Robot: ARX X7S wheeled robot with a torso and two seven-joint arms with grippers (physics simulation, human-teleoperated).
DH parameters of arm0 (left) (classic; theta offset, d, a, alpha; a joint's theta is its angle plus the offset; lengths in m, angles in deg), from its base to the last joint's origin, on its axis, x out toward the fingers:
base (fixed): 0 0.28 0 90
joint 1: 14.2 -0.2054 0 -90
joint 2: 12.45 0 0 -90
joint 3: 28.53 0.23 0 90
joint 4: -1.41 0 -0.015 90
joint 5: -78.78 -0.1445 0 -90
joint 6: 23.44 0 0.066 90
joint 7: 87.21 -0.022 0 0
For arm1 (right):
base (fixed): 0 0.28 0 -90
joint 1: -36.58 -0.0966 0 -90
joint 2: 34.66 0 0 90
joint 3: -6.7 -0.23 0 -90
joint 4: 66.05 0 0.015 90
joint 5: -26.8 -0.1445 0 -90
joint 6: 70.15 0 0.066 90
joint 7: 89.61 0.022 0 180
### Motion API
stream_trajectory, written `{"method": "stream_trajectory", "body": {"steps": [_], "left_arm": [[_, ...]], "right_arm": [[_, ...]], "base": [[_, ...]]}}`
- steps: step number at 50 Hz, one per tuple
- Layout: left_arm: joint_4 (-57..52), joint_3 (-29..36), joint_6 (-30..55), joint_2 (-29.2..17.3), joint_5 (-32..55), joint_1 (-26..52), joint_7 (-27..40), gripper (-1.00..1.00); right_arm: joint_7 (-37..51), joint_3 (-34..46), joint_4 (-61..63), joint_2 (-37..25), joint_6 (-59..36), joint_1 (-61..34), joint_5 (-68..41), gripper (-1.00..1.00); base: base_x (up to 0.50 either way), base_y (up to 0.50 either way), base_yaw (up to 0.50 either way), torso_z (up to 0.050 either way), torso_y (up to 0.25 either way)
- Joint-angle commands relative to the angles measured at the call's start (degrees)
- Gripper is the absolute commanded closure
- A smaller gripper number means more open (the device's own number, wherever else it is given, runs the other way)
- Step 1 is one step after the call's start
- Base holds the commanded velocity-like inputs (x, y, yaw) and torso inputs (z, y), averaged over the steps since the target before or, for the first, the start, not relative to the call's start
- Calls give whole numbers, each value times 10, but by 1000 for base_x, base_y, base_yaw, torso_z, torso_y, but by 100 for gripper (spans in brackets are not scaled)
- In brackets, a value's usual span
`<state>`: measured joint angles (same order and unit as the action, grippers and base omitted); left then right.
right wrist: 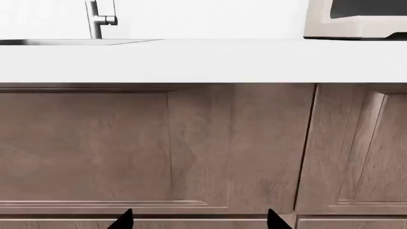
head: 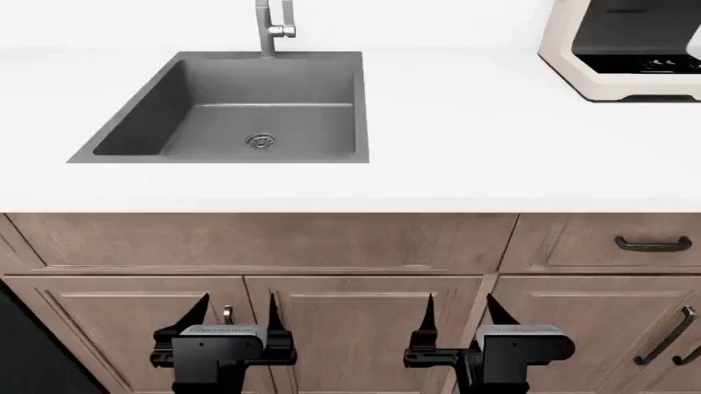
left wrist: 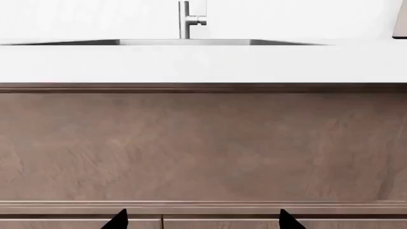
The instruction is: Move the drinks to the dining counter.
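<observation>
No drinks show in any view, and the dining counter is out of view. My left gripper (head: 238,316) hangs low in front of the wooden cabinet doors, open, with nothing between its fingers. Beside it on the right, my right gripper (head: 460,316) is also open and empty. In the left wrist view the left gripper (left wrist: 200,220) shows only two dark fingertips wide apart, facing the cabinet front. The right gripper (right wrist: 198,220) looks the same in the right wrist view.
A white worktop (head: 460,156) with a grey sink (head: 235,111) and a steel tap (head: 274,29) runs across ahead. A white appliance (head: 625,49) stands at the back right. Wooden cabinets (head: 362,328) with dark handles (head: 652,244) lie below.
</observation>
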<state>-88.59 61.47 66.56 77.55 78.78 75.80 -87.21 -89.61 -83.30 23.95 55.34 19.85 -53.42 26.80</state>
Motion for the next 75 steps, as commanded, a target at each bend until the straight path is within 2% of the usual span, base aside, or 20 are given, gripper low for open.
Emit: {"method": "stream_trajectory", "body": {"steps": [1, 9, 11, 27, 47, 75], "left_arm": [[5, 11, 4, -9, 13, 7, 8, -100], [-1, 32, 9, -25, 20, 6, 23, -100], [-1, 36, 11, -27, 22, 6, 25, -100], [-5, 48, 16, -41, 44, 5, 38, -100], [3, 71, 12, -55, 41, 8, 58, -100], [3, 91, 16, -70, 48, 10, 79, -100]], "right_arm": [[10, 5, 4, -9, -5, -3, -18, -100], [40, 25, 4, -22, -4, -6, -9, -100], [40, 13, 8, -20, -18, -9, -40, -100], [56, 36, 3, -37, -21, -10, -60, -100], [55, 54, -3, -51, -28, -14, -88, -100], [87, 68, -4, -67, -31, -15, -96, -100]], "base": [[0, 0, 0, 0, 0], [-13, 0, 0, 0, 0], [-279, 0, 0, 0, 0], [-480, -23, 0, 0, 0], [-324, -476, 0, 0, 0], [-27, -500, 0, 0, 0]]}}
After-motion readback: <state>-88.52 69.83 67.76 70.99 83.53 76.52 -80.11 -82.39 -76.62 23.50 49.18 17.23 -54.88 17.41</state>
